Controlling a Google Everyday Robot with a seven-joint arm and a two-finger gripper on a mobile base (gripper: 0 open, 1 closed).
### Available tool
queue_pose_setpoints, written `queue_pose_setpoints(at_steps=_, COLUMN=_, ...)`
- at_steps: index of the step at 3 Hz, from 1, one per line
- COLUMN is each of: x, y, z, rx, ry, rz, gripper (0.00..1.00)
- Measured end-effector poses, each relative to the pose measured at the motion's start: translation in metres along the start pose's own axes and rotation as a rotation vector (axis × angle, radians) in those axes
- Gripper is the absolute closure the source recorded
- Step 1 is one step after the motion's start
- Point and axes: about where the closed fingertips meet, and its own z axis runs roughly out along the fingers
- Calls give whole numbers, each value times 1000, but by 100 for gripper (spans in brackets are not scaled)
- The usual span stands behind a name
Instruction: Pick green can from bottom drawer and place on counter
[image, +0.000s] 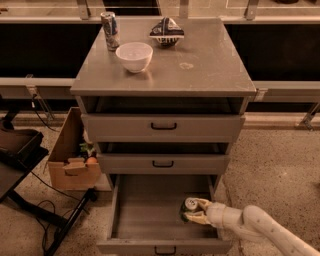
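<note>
The bottom drawer (145, 215) is pulled open, with a wide flat grey inside. The green can (188, 208) is held raised over its right side, its silver top facing up. My gripper (194, 210) reaches over the drawer from the lower right on a white arm, with one pale finger on each side of the can. The counter (200, 60) is the grey top of the cabinet, with a faint pale ring stain.
On the counter stand a white bowl (134, 56), a taller blue-and-silver can (110, 30) and a dark crumpled bag (167, 31). A cardboard box (74, 160) with items sits on the floor left of the cabinet, beside a dark stand and cables. The two upper drawers are slightly open.
</note>
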Motion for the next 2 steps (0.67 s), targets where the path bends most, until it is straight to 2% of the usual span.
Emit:
queue_pose_setpoints(at_steps=1, x=-70, y=32, z=-91, rx=-13, ry=3, rz=101, gripper=100)
queue_pose_setpoints(at_steps=2, x=-151, y=24, z=-136, rx=-19, ry=25, rz=143, gripper=100)
